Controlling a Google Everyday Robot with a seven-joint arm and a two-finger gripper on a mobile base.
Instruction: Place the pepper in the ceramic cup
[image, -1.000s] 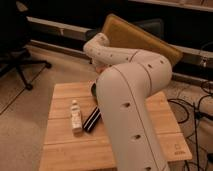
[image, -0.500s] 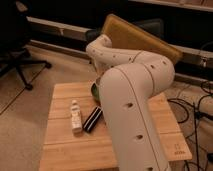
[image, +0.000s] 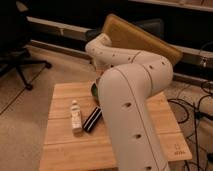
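Note:
The pepper and the ceramic cup do not show in the camera view; both are hidden or out of view. My white arm (image: 132, 95) fills the middle of the view, bends back at its elbow (image: 100, 48) and covers the centre of the wooden table (image: 62, 150). My gripper is not in view; it lies somewhere behind the arm's thick white link. Only a dark green rim of the bowl (image: 93, 90) shows at the arm's left edge.
A small white bottle-like object (image: 75, 116) and a dark striped flat object (image: 92, 119) lie on the table's left half. A tan board (image: 140, 37) leans behind the table. An office chair base (image: 22, 67) stands on the floor to the left. Cables lie at right (image: 197, 107).

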